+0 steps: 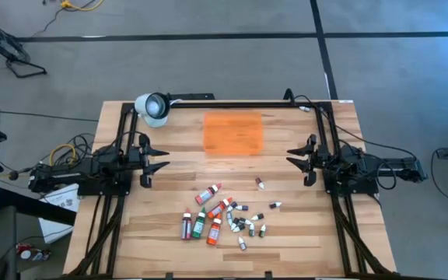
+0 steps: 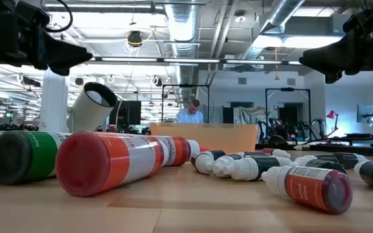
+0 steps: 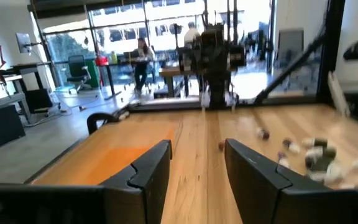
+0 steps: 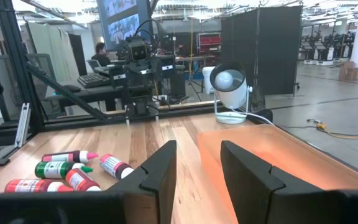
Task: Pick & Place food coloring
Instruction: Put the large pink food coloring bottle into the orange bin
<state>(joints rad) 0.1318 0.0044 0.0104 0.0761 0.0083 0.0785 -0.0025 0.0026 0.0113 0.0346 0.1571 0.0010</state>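
1. Overhead, the left gripper [image 1: 164,159] and right gripper [image 1: 291,155] hover apart at the table's [image 1: 302,233] sides, each with jaws parted and holding nothing.
2. The wrist views show those gaps plainly.
3. About twenty food coloring bottles [image 1: 228,218] lie scattered near the front edge, apart from one orange bin [image 1: 233,132].
4. Labels are unreadable.
5. One white lamp [image 1: 153,108] stands behind.

An orange bin stands on the wooden tabletop [image 1: 169,194] toward its far edge, near the middle. A white lamp [image 1: 153,108] stands at the far left corner, well apart from the bin, with a dark cable running along the far edge. Beyond the tabletop, a person [image 2: 190,111] sits in the room.
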